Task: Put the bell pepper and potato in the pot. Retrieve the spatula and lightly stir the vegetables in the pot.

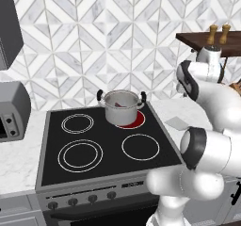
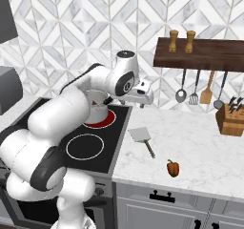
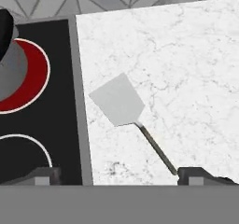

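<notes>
wide-open gripper (image 3: 119, 175) holds nothing, hovering above the spatula (image 3: 126, 108) by the counter's (image 2: 200, 142) stove-side edge. pot (image 1: 122, 106) sits on the stove's (image 1: 56, 145) glowing back-right burner; bell pepper (image 2: 173, 168) lies near the counter's front edge. arm reaches rightward.

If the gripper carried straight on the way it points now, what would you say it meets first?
Most likely the spatula lying on the white counter beside the stove: the hand view centres on its blade. With depth unclear, it may strike bare counter just beside it.
</notes>
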